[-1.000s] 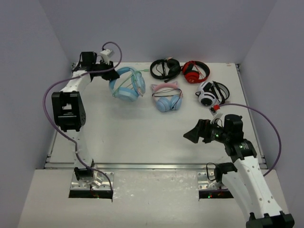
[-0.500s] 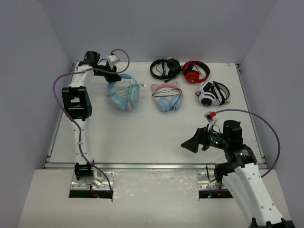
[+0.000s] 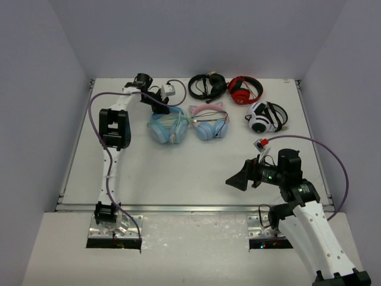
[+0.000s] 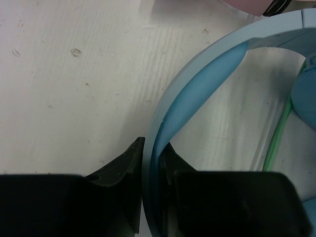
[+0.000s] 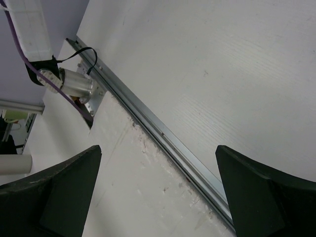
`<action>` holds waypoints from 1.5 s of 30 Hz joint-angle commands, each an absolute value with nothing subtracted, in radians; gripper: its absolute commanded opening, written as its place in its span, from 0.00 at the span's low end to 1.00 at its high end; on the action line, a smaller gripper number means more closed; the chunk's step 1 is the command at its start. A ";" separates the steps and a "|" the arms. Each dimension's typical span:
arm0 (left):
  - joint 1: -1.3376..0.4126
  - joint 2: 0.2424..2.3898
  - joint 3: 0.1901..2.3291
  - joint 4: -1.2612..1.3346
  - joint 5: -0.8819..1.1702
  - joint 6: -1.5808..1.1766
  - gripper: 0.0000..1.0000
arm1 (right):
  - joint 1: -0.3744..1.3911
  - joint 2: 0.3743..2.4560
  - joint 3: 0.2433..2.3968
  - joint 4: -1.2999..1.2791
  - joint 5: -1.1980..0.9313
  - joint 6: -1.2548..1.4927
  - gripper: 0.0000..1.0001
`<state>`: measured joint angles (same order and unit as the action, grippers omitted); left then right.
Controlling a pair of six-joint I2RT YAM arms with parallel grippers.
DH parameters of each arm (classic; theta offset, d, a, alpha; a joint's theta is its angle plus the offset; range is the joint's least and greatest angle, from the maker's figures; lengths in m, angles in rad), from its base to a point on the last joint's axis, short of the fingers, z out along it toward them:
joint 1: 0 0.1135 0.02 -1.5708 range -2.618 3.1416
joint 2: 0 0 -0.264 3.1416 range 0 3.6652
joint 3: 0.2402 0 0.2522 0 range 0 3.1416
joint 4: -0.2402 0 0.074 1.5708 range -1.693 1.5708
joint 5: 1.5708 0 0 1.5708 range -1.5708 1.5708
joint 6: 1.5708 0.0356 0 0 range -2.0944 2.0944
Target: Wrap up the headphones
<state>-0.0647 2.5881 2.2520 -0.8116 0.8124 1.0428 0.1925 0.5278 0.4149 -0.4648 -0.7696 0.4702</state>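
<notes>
White tabletop (image 3: 178, 173) under grey walls, with several headsets along its far edge. My left claw (image 4: 152, 165) is clamped on the plain blue band of the headphones (image 3: 169, 127). They lie toward eleven o'clock on the table, just beside the pink cat-ear pair (image 3: 209, 123) at their three o'clock. My right claw (image 3: 237, 178) hangs spread wide and empty near five o'clock. The green cable is already wound round the headphones, so I judge I should let go of the band and back the left claw away without dragging the neighbours. I cannot find the cable's plug end, and my wrist view cuts off the cups.
</notes>
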 commanded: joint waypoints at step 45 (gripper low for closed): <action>-0.089 0.839 0.941 -0.502 -0.327 -0.252 1.00 | 0.196 0.483 0.762 -0.649 0.166 0.341 0.99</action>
